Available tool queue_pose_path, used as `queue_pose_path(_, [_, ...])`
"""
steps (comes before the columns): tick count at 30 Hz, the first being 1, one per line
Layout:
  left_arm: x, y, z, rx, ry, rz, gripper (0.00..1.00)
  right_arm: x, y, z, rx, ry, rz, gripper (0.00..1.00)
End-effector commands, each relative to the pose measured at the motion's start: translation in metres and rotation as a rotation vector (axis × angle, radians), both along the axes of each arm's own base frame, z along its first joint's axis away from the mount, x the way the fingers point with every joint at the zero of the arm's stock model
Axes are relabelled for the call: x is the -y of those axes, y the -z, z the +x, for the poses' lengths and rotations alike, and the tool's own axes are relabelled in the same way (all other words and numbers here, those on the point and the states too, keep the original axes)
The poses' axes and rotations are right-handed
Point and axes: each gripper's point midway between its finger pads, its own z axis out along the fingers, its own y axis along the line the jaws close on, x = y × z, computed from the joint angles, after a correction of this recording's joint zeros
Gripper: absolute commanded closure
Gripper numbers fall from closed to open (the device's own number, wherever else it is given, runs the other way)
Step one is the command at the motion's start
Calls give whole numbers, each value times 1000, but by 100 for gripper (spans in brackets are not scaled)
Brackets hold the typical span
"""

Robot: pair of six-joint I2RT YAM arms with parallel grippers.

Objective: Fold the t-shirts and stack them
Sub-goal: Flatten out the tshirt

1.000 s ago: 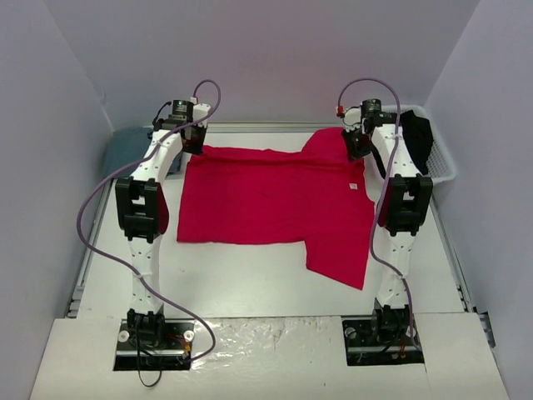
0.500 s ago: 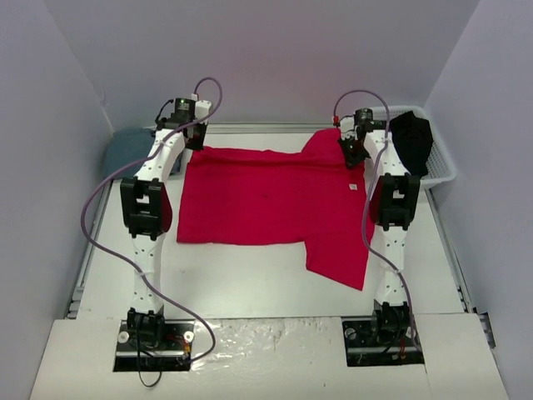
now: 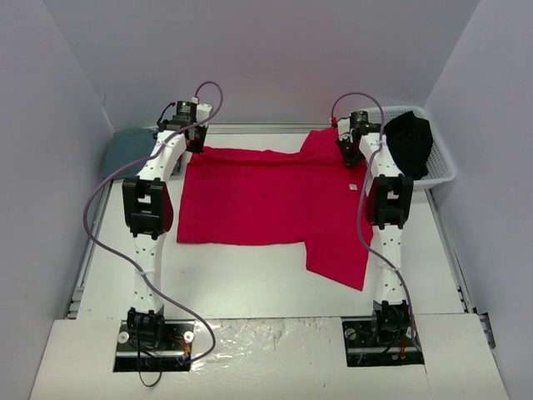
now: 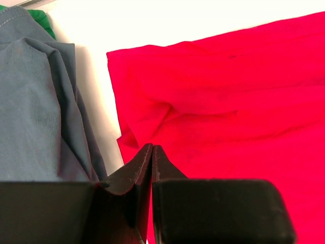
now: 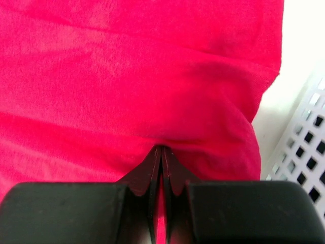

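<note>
The red t-shirt (image 3: pixel 266 200) lies spread flat across the table, its white neck label (image 3: pixel 353 187) near the right side. My left gripper (image 3: pixel 196 142) is shut above the shirt's far left corner (image 4: pixel 153 146), with red cloth (image 4: pixel 218 101) bunched just ahead of the tips. My right gripper (image 3: pixel 348 150) is shut on the far right sleeve (image 5: pixel 161 148), and red cloth (image 5: pixel 142 76) shows in the slit between the fingers. The blue-grey t-shirt (image 3: pixel 129 146) lies folded at the far left (image 4: pixel 35 101). The black t-shirt (image 3: pixel 410 142) sits in the basket.
A white slatted basket (image 3: pixel 441 167) stands at the far right, its wall close beside the right gripper (image 5: pixel 304 137). Something green (image 4: pixel 40 18) peeks out behind the blue-grey shirt. Grey walls enclose the table on three sides.
The right gripper has come down onto the far right sleeve. The left gripper has crept a little to the right.
</note>
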Motion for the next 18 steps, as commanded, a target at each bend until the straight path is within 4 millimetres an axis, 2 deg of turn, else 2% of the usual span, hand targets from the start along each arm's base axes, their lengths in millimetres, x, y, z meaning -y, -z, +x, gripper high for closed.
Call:
queue_pose_path(1, [-1, -25, 2, 54, -5, 12, 98, -1, 7, 9, 13, 27, -25, 100])
queue_pose_path(3, [-1, -25, 1, 51, -5, 13, 98, -3, 13, 13, 22, 32, -33, 100])
queue_pose_path(4, [0, -24, 0, 50, -6, 13, 98, -6, 8, 19, 44, 30, -35, 100])
queue_pose_path(11, [2, -24, -3, 43, -5, 23, 98, -10, 14, 41, 114, 48, -56, 100])
queue_pose_path(18, [9, -20, -6, 36, -2, 38, 98, -8, 19, 54, 155, 60, -79, 100])
